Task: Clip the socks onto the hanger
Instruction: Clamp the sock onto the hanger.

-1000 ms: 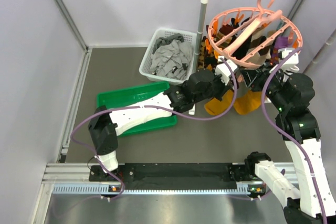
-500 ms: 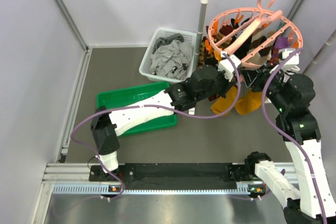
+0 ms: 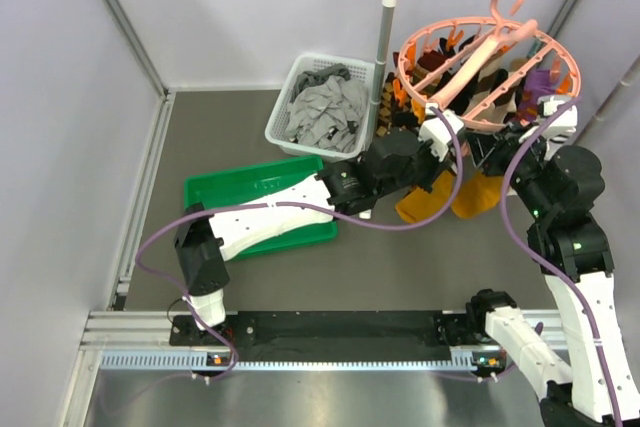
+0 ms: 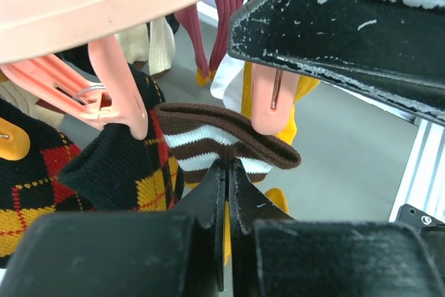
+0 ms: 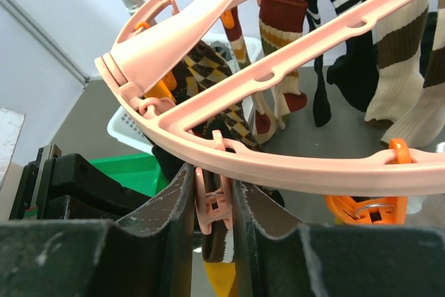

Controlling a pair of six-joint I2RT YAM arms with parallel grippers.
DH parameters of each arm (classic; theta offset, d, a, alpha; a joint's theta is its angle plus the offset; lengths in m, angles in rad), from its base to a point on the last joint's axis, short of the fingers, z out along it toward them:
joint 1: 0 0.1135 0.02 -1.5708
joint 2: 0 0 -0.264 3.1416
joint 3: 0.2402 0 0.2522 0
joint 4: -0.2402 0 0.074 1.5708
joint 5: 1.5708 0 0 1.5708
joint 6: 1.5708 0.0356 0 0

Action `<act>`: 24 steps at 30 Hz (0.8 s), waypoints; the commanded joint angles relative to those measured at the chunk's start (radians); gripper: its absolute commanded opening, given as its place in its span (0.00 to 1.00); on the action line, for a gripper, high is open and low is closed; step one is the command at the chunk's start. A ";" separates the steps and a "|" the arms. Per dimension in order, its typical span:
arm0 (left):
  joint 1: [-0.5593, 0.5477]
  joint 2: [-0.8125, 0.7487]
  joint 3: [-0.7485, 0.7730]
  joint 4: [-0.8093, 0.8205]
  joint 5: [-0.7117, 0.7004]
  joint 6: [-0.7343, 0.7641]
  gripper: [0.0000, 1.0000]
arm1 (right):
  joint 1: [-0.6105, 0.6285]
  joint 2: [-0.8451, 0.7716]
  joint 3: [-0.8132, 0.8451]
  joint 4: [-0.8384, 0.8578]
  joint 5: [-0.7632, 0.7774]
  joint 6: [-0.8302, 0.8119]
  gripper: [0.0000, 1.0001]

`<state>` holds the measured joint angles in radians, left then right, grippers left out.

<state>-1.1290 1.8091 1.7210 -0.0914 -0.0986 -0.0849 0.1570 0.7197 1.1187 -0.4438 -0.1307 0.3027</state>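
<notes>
In the top view, both fingertip pairs are lost under the salmon-pink plastic ring hanger [image 3: 470, 67] at upper right. Up close, the left pincer [image 4: 227, 168] is pressed together on the brown, white-striped cuff of a mustard-orange sock [image 4: 215, 137]. The cuff lies crosswise, with the body dropping behind the fingers, mostly hidden. The right pincer [image 5: 212, 186] pinches a pink clip [image 5: 214, 208] on the rim.

The left arm [image 3: 270, 217] is stretched from its base far forward and to the right. The left hand [image 4: 227, 163] is held under the near rim of the hanger [image 3: 480, 55], its fingers pressed together on the cuff of a brown striped sock [image 4: 222, 137]. The right arm [image 3: 570, 237] is raised steeply, and the right hand [image 5: 213, 180] is held just below the same rim, its fingers squeezed against a pink clip [image 5: 208, 206].
</notes>
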 commanded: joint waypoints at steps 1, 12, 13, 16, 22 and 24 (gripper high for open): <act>-0.009 -0.021 0.049 0.016 -0.012 -0.015 0.00 | 0.006 -0.016 -0.014 0.027 0.025 -0.022 0.00; -0.015 -0.030 0.066 0.012 -0.018 -0.013 0.00 | 0.006 -0.019 -0.022 0.025 0.020 -0.022 0.00; -0.015 -0.031 0.068 0.009 -0.016 -0.013 0.00 | 0.006 -0.020 -0.022 0.025 0.023 -0.024 0.00; -0.017 -0.030 0.080 -0.002 -0.012 -0.015 0.00 | 0.006 -0.019 -0.022 0.025 0.032 -0.027 0.00; -0.020 -0.034 0.094 -0.027 -0.007 -0.018 0.00 | 0.004 -0.019 -0.022 0.022 0.059 -0.040 0.00; -0.020 -0.037 0.094 -0.036 -0.009 -0.018 0.00 | 0.004 -0.019 -0.023 0.022 0.065 -0.043 0.00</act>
<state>-1.1431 1.8091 1.7687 -0.1360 -0.1024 -0.0860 0.1570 0.7094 1.0992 -0.4500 -0.0967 0.2821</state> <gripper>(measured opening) 0.017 0.218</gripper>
